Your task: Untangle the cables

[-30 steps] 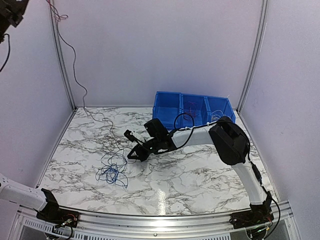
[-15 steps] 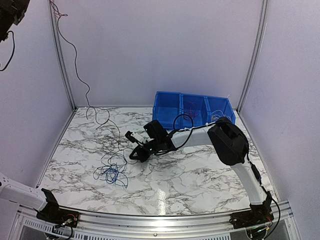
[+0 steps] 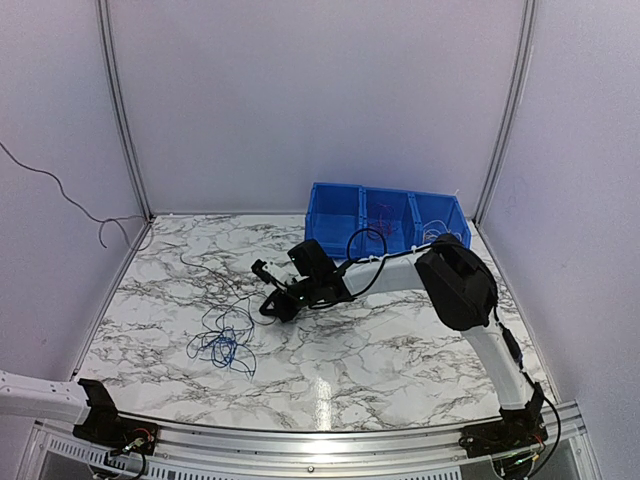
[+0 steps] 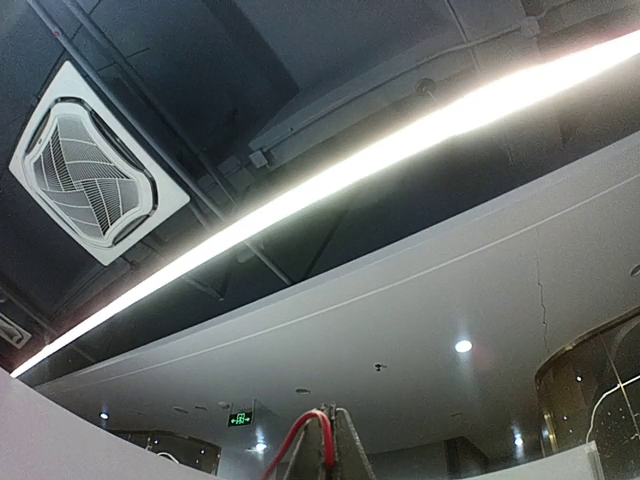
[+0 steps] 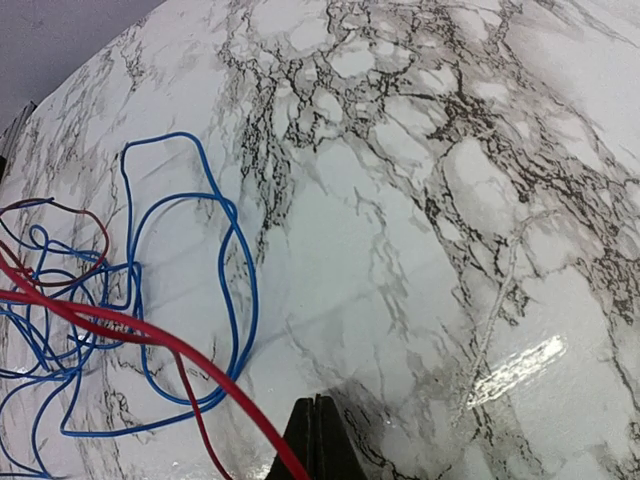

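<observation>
The right arm (image 3: 400, 270) reaches left over mid-table, its fingers (image 5: 300, 450) low and pinched on a red cable (image 5: 180, 346). The left arm (image 3: 40, 392) extends off-left; its fingers (image 4: 350, 455), aimed upward, clamp a red wire (image 4: 295, 437).

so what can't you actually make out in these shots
left hand: past the top view's left edge; wrist view shows only fingertips.
cables: too thin in the top view to trace crossings.
red cable at the right hand: its end cut by the right wrist view's bottom edge.
blue bin: contents too small, top view.
</observation>
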`<state>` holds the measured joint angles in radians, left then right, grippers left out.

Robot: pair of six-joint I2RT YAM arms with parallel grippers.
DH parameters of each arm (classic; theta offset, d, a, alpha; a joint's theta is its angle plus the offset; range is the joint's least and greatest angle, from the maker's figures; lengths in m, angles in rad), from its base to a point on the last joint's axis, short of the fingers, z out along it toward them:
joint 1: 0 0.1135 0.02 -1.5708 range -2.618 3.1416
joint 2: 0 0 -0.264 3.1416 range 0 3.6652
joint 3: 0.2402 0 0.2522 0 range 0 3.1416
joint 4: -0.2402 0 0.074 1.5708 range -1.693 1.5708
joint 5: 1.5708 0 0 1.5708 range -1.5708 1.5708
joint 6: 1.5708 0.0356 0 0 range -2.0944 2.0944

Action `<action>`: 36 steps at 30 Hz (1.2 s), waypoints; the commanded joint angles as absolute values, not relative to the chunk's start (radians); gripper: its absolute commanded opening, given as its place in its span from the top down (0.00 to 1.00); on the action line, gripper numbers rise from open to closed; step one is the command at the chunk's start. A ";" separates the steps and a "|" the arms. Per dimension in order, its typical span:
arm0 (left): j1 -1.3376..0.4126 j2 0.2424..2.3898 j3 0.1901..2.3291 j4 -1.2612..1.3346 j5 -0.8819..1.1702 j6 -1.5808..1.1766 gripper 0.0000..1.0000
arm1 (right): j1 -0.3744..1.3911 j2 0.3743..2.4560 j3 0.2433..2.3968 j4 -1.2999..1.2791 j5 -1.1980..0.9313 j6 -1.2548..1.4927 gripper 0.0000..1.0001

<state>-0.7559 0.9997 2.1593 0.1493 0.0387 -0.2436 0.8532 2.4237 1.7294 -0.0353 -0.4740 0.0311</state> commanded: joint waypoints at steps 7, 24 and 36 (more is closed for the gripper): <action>-0.760 0.980 1.964 0.083 -0.094 -0.209 1.00 | 0.818 2.400 1.658 -0.113 -0.347 -0.019 1.00; -0.760 0.820 1.064 0.029 -0.312 -0.319 1.00 | 0.790 1.852 1.517 -0.442 -0.451 -0.459 0.36; -0.760 1.000 1.038 0.043 -0.017 -0.409 1.00 | 0.790 1.819 1.855 -0.501 -0.553 -0.370 0.38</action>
<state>-0.7559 0.9691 1.0504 -0.0025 -0.1341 -0.3607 0.7876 1.8309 1.7283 -0.4927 -0.4801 -0.4240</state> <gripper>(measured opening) 0.015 0.624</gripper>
